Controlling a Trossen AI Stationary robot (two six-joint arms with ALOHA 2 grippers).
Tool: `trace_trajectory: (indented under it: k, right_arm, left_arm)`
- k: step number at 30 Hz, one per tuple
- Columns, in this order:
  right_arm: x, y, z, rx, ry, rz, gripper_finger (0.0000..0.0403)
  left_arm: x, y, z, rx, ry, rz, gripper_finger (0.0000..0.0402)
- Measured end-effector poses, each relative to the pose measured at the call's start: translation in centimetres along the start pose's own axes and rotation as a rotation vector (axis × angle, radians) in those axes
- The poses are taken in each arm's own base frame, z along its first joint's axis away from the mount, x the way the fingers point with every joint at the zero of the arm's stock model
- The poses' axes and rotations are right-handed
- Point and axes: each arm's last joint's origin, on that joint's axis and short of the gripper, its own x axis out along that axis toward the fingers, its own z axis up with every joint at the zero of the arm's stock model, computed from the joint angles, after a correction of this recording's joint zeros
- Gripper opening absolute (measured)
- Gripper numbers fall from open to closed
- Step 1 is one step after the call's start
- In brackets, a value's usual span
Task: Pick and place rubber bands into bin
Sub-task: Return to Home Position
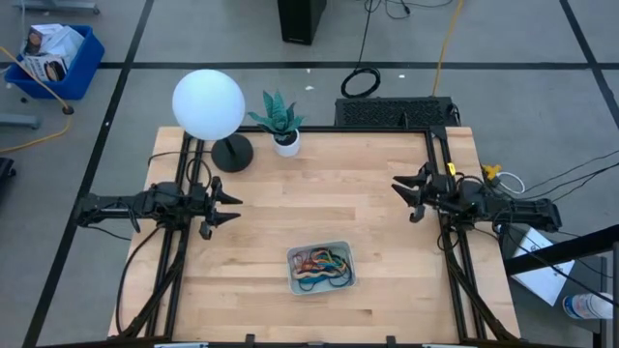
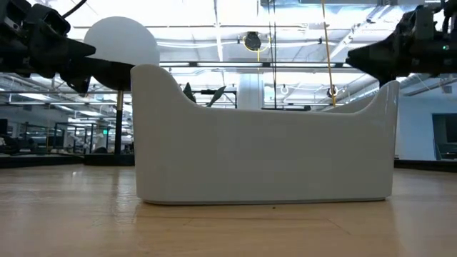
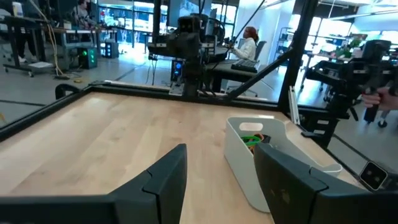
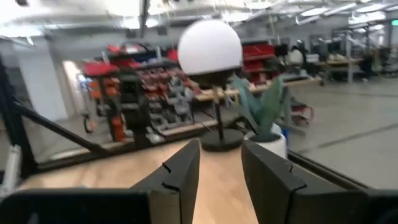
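Rubber bands in bin — far from left gripper, right gripper

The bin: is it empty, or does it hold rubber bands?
Holding bands. The high view shows the bin with a tangle of coloured rubber bands inside. Left gripper and right gripper wait apart, open.

Overhead I get bright, even light on the surface, with only faint, soft shadows. At table height the ceiling lights glare behind, so the bin looks shaded and the left claw and right claw go silhouette-dark.
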Motion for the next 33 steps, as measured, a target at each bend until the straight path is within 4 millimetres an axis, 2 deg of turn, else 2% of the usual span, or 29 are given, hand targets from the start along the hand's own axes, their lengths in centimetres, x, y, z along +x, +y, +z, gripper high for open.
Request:
trace_trajectory:
  k: [8,33]
  right_arm:
    - [-0.02,-0.12,-1.14,-0.035,0.116,-0.011,0.0114]
    - [0.03,-0.07,-0.76,-0.013,0.077,-0.009,0.0114]
  left_arm:
    - [0.0,0.0,0.0,-0.006,0.0,0.0,0.0191]
    - [0.0,0.0,0.01,-0.007,-0.001,-0.001,0.0191]
